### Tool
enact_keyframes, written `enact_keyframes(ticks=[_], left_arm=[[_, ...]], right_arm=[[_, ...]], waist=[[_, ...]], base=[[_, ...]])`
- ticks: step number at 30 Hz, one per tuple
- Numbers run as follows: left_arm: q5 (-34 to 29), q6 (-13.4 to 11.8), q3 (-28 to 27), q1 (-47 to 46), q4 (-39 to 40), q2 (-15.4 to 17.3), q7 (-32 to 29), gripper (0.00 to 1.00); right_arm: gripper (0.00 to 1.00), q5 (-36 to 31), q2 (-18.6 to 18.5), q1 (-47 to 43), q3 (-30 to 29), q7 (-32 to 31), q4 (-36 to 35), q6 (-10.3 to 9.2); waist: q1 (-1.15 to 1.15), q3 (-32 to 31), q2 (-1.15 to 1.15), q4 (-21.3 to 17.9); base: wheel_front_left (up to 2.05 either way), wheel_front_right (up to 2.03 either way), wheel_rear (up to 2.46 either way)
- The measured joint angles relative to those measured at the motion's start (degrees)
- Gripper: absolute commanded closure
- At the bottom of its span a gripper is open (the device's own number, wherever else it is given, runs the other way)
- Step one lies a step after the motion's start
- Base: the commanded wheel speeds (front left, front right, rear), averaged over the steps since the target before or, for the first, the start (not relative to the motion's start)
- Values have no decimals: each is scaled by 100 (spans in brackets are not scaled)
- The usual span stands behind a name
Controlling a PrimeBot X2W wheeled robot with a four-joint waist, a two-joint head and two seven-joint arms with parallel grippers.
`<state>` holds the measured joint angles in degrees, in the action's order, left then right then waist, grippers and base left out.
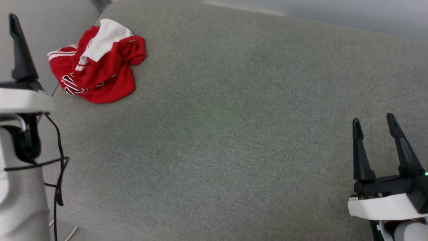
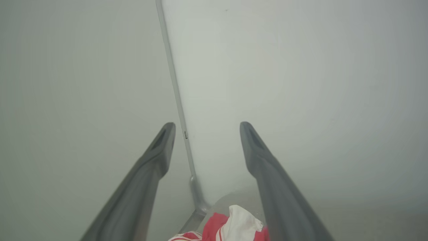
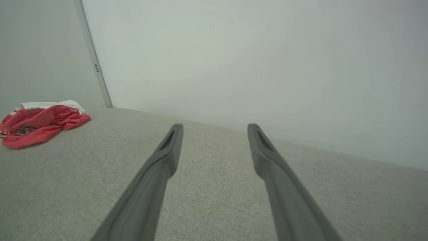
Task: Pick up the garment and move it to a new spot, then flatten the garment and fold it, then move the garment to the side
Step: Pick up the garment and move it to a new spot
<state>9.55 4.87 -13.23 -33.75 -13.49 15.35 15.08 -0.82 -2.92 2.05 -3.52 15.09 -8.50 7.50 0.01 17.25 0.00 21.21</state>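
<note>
The garment (image 1: 100, 63) lies crumpled in a heap at the far left corner of the grey cushioned surface (image 1: 234, 117), red with a white sleeve on top and striped trim at its left edge. The right wrist view catches the garment (image 3: 40, 124) far off to the left. In the left wrist view the garment (image 2: 230, 226) peeks in at the bottom edge. My left gripper (image 2: 207, 129) is open, held above and to the left of the heap, not touching it; one left finger (image 1: 20, 50) rises at the head view's left edge. My right gripper (image 1: 374, 122) stands open and empty at the lower right.
A pale wall (image 3: 254, 60) runs behind the surface, with a thin metal corner strip (image 3: 95, 67) near the garment. My left arm's white forearm (image 1: 20, 187) and a loose black cable (image 1: 58, 160) hang past the surface's left edge.
</note>
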Motion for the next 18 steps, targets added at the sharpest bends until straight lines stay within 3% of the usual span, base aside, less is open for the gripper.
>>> enact_keyframes(ticks=[8,13,18], left_arm=[[463,193,-45,-1338,-918,805,-299,0],[1113,245,108,-1986,-1645,1310,-1217,0],[2067,250,823,-2327,-2100,1798,-2595,0]], right_arm=[[0,-365,1,294,-77,1,-471,0],[0,-482,-25,425,-91,0,-730,0],[0,-523,-87,506,-80,1,-904,0]], waist=[[1,861,0,-233],[1,1309,0,-392],[1,1638,0,-550]], base=[[0,0,0],[0,0,0],[0,0,0]])
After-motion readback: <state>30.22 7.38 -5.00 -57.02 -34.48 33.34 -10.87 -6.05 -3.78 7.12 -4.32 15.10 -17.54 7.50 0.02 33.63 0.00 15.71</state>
